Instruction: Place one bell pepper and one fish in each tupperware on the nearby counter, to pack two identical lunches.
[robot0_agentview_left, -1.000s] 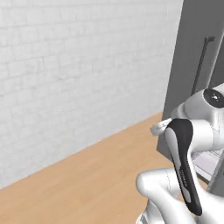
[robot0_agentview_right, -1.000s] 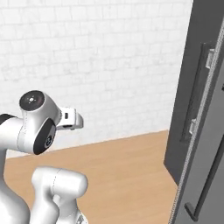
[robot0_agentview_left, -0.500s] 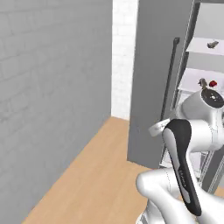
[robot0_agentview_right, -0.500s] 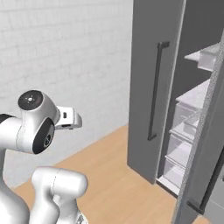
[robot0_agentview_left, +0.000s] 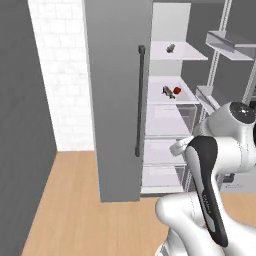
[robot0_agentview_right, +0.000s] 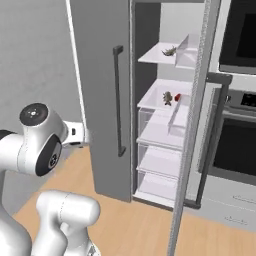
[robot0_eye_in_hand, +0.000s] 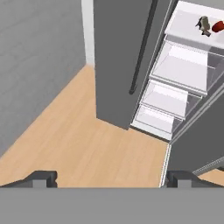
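A red bell pepper (robot0_agentview_left: 177, 90) and a fish (robot0_agentview_left: 167, 91) sit on a shelf in the open fridge (robot0_agentview_right: 165, 125) at one o'clock, while the gripper (robot0_eye_in_hand: 111, 177), spread wide and empty, risks clipping the door (robot0_agentview_left: 117, 95) on reaching in.

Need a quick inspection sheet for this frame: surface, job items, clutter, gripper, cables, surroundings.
Surface: wooden floor; the counter itself nothing seen.
Job's things: bell pepper beside a fish on a middle fridge shelf; another small dark item, probably a fish, on the shelf above. Tupperware nothing seen.
Clutter: nothing seen.
Gripper: fingertips spread, open, holding nothing.
Cables: nothing seen.
Surroundings: grey fridge door open, clear drawers, wall oven, white tiled wall.
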